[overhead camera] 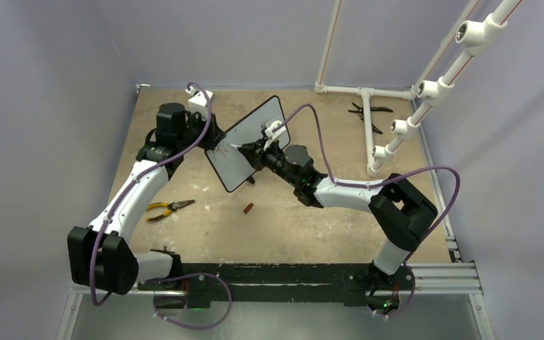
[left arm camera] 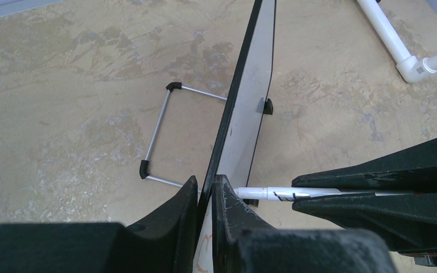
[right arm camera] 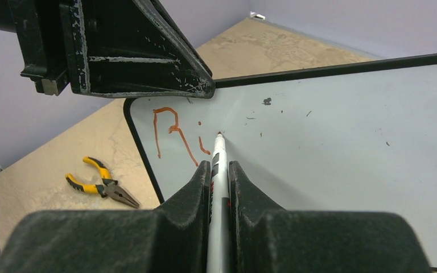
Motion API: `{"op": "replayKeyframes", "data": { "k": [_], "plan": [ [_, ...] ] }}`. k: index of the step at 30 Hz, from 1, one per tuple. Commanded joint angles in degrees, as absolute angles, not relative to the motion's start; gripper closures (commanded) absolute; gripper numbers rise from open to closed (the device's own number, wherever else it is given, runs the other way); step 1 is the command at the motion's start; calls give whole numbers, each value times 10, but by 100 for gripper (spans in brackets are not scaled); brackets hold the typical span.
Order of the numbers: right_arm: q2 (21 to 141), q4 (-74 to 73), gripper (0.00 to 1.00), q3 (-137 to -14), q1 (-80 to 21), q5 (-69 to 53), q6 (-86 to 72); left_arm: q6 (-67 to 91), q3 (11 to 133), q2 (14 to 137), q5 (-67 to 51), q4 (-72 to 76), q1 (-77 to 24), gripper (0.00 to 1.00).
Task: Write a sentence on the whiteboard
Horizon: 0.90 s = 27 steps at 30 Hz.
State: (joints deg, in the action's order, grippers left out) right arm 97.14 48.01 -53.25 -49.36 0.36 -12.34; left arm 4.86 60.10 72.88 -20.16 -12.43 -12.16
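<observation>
Tan tabletop (overhead camera: 290, 227) from above: the whiteboard (overhead camera: 249, 144) stands on the far half, long axis running near-left to far-right, writing face turned near-right. Left wrist: the left gripper (left arm camera: 205, 196) is clamped on the board's edge. Right wrist: the right gripper (right arm camera: 219, 170) pinches a marker (right arm camera: 220, 149), tip at the surface beside the sentence (right arm camera: 173, 133), reading "Ri". Light, even pressure against a firmly braced board should keep strokes clean.

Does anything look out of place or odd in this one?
A small reddish piece, possibly a marker cap, lies loose on the table near the whiteboard. Yellow-handled pliers lie beside the left arm, unrelated to writing. The table surface is stained and scuffed. Nothing looks spilled or broken.
</observation>
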Motion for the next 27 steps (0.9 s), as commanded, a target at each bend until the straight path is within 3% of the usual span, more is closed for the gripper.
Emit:
{"op": "replayKeyframes", "data": {
  "k": [1, 27],
  "plan": [
    [968, 485, 100, -534, -494, -11, -111, 48, 594, 725, -196, -113, -119, 100],
    [961, 478, 100, -522, -497, -6, -108, 48, 594, 725, -195, -112, -119, 100]
  ]
}}
